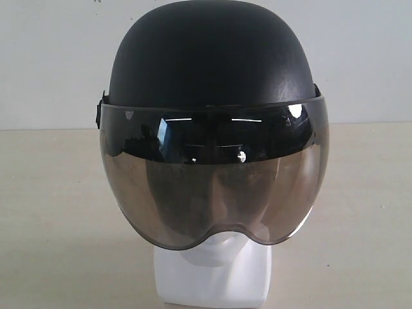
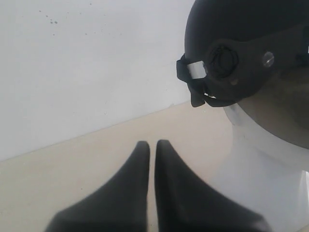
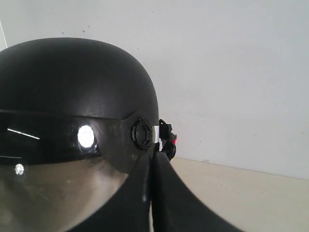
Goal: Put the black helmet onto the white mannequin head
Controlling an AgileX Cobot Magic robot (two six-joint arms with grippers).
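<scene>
The helmet sits on the head, level and square to the exterior camera. Its visor is down over the face, and only the chin and blocky neck show, at 6 o'clock below the visor's edge. The placing step looks done. What seems left is to check the seat and draw both arms clear without nudging the shell.

The left gripper has its fingers together with a thin slit between them. It holds nothing and hangs over the desk, apart from the helmet. The right gripper is also closed and empty. Its tips overlap the helmet's side just by the pivot, and I cannot tell whether they touch. That arm's retreat calls for a move straight away from the shell, since a sideways drag could twist the helmet on the smooth head.

The exterior view gives the front and shows no gripper at all. The left wrist view shows what the front hides: the strap buckle dangling behind the side pivot, and the head's neck bare below the rim. The right wrist view shows the opposite flank, with the shell curving back toward the wall.
</scene>
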